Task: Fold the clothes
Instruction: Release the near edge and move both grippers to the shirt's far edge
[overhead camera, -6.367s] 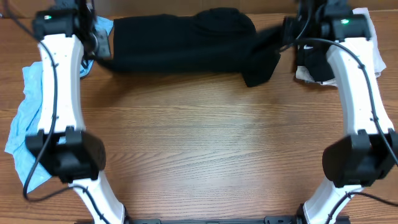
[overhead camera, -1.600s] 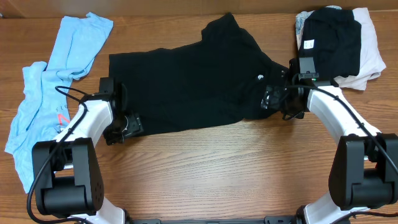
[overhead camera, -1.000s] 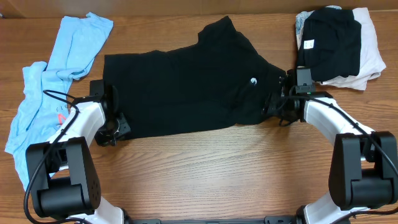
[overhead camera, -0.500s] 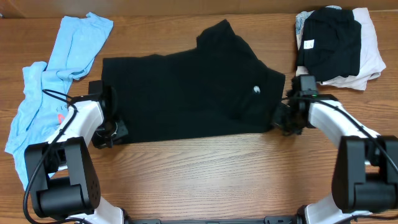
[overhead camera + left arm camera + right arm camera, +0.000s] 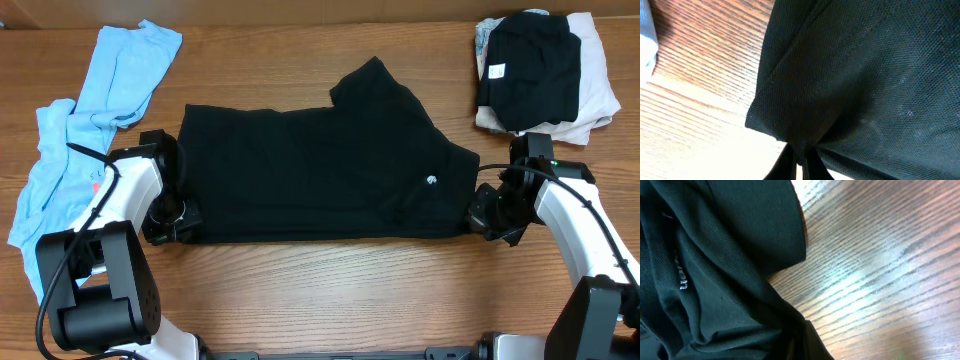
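Note:
The black T-shirt point(image 5: 320, 170) lies spread flat across the table's middle, with a small white logo point(image 5: 432, 181) near its right end. My left gripper point(image 5: 178, 222) is shut on its front left corner; the left wrist view shows the fabric point(image 5: 855, 75) pinched between the jaws. My right gripper point(image 5: 480, 215) is shut on the front right corner, and the right wrist view shows bunched black cloth point(image 5: 715, 280) at the jaws. The light blue T-shirt point(image 5: 80, 130) with a red mark lies crumpled at the far left.
A stack of folded clothes point(image 5: 545, 70), black on top of white, sits at the back right corner. Bare wooden table point(image 5: 330, 300) stretches in front of the black shirt.
Both grippers have dragged the black shirt toward the front and pulled it wider. The right gripper moved right and forward. The shirt lies flatter.

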Robot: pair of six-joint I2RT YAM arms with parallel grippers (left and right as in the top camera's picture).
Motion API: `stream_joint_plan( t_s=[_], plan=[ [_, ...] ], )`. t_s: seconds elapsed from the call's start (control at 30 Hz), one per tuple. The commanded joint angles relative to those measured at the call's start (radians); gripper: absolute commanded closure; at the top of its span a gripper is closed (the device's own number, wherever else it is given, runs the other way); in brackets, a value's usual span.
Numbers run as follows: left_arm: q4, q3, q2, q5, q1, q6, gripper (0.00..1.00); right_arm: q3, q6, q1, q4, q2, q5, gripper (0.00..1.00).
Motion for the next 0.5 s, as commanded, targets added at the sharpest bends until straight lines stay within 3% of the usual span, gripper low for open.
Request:
stream_joint_plan(
  t_s=[0.0,0.03,0.07,0.1,0.17,0.2,0.33,0.47],
  plan=[
    [-0.012,0.017,0.001,-0.045,0.012,0.042,0.96,-0.001,0.010,-0.014,-0.004,-0.017,0.037,0.94],
    [-0.013,0.017,0.001,-0.037,0.012,0.059,0.85,-0.001,0.010,-0.014,-0.008,-0.017,0.037,0.91],
    [-0.012,0.017,0.001,-0.022,0.012,0.072,0.62,-0.001,0.010,-0.014,-0.013,-0.017,0.037,0.86],
    [-0.011,0.017,0.001,-0.007,0.012,0.083,0.46,-0.001,0.009,-0.014,-0.021,-0.017,0.037,0.80],
    [-0.012,0.017,0.001,0.003,0.012,0.102,0.20,-0.001,0.004,-0.014,-0.035,-0.017,0.037,0.75],
    [-0.013,0.017,0.001,0.003,0.012,0.105,0.13,-0.001,0.002,-0.014,-0.040,-0.017,0.037,0.74],
    [-0.055,0.062,0.001,0.034,0.012,0.131,0.08,0.000,-0.024,-0.014,-0.034,-0.040,0.032,0.67],
    [-0.166,0.224,0.000,0.037,0.012,0.131,0.00,0.036,-0.109,-0.014,-0.039,-0.106,-0.027,0.46]
  ],
)
